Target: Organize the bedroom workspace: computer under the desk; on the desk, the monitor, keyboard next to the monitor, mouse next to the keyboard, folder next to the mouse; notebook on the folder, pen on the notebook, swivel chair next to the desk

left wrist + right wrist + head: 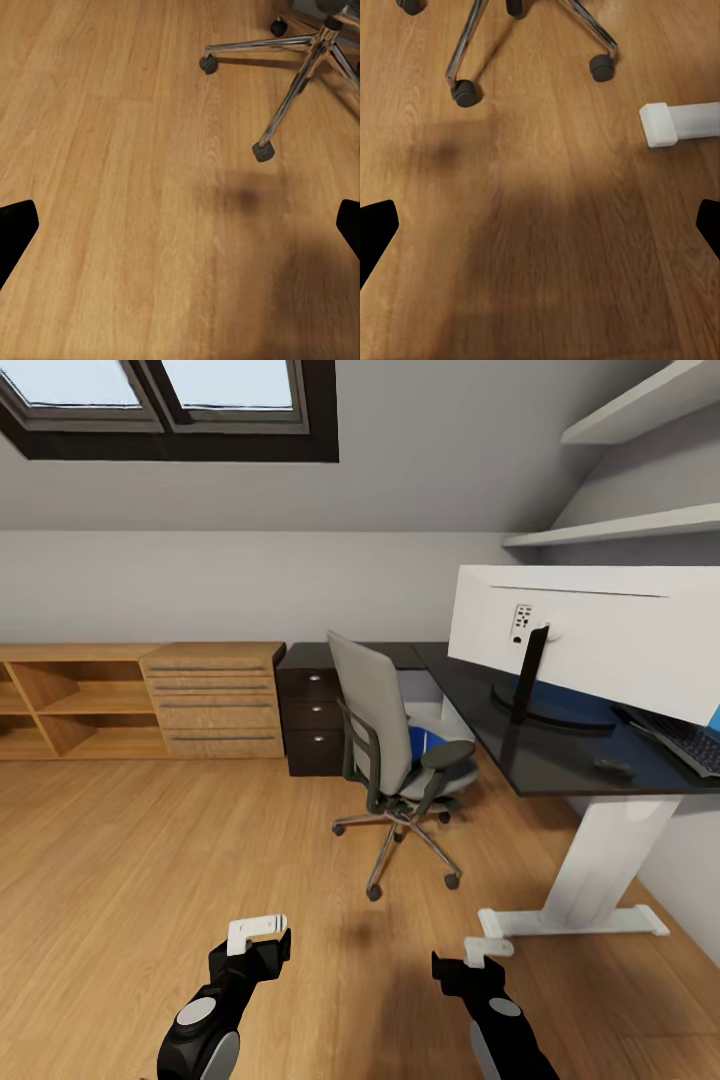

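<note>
Blue folder [425, 743] on swivel chair [395, 745] seat lies ahead of both empty, spread grippers, nearer right gripper [478, 957] than left gripper [262, 937].

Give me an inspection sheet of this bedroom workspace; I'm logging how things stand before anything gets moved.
Surface: black desk on a white leg.
Job's things: monitor, keyboard and mouse on the desk; blue folder on the swivel chair seat.
Clutter: nothing seen.
Grippers: left gripper and right gripper low over the wood floor, both open and empty.
Cables: nothing seen.
Surroundings: wooden shelving, dark drawers, wall shelves, skylight.
</note>
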You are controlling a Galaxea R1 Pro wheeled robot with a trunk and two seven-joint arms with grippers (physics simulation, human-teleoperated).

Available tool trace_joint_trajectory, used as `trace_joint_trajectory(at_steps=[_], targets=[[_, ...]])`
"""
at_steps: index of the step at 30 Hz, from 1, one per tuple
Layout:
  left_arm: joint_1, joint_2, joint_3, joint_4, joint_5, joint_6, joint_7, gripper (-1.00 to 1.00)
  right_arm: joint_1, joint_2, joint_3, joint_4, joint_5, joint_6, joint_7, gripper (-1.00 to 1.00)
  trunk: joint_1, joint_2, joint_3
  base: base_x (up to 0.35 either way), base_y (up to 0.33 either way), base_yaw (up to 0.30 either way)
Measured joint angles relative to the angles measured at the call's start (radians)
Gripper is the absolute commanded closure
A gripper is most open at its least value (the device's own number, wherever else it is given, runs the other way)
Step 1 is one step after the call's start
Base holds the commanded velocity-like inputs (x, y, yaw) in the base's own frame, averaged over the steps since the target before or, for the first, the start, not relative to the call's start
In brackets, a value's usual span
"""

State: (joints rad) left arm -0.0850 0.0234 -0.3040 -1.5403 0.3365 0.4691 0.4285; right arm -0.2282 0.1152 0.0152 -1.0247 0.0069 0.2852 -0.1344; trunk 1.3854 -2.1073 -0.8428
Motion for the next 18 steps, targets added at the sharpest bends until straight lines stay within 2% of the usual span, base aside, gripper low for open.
trace_joint_trajectory(at_steps=[10, 11, 12, 13, 15, 16, 18], targets=[[0.0, -0.001, -0.001, -0.007, 0.0, 0.0, 0.0, -1.0, -0.004, 0.001, 0.006, 0.01, 0.006, -0.022, 0.004, -1.0, 0.038, -0.07, -0.031, 0.0, 0.0, 0.0], [0.0, -0.001, -0.001, -0.012, 0.0, 0.0, 0.0, -1.0, -0.123, 0.001, 0.009, 0.152, 0.042, -0.032, -0.001, -1.0, 0.042, -0.077, -0.035, 0.0, 0.0, 0.0], [0.0, -0.001, -0.002, -0.013, 0.0, 0.0, 0.0, -1.0, -0.249, 0.001, 0.009, 0.204, 0.051, -0.046, -0.002, -1.0, 0.046, -0.084, -0.037, 0.0, 0.0, 0.0], [0.0, -0.001, -0.002, -0.013, 0.0, 0.0, 0.0, -1.0, -0.279, 0.0, 0.009, 0.25, 0.053, -0.059, -0.002, -1.0, 0.05, -0.091, -0.041, 0.0, 0.0, 0.0], [0.0, -0.002, -0.002, -0.017, 0.0, 0.0, 0.0, -1.0, -0.441, -0.004, 0.006, 0.484, 0.058, -0.155, -0.004, -1.0, 0.054, -0.098, -0.044, 0.0, 0.0, 0.0], [0.0, -0.001, -0.002, -0.019, 0.0, 0.0, 0.0, -1.0, -0.487, -0.006, 0.005, 0.553, 0.058, -0.19, -0.005, -1.0, 0.054, -0.098, -0.044, 0.0, 0.0, 0.0], [0.0, -0.001, -0.002, -0.026, 0.0, 0.0, 0.0, -1.0, -0.641, -0.022, 0.004, 0.786, 0.06, -0.322, -0.017, -1.0, 0.054, -0.098, -0.044, 0.0, 0.0, 0.0]])
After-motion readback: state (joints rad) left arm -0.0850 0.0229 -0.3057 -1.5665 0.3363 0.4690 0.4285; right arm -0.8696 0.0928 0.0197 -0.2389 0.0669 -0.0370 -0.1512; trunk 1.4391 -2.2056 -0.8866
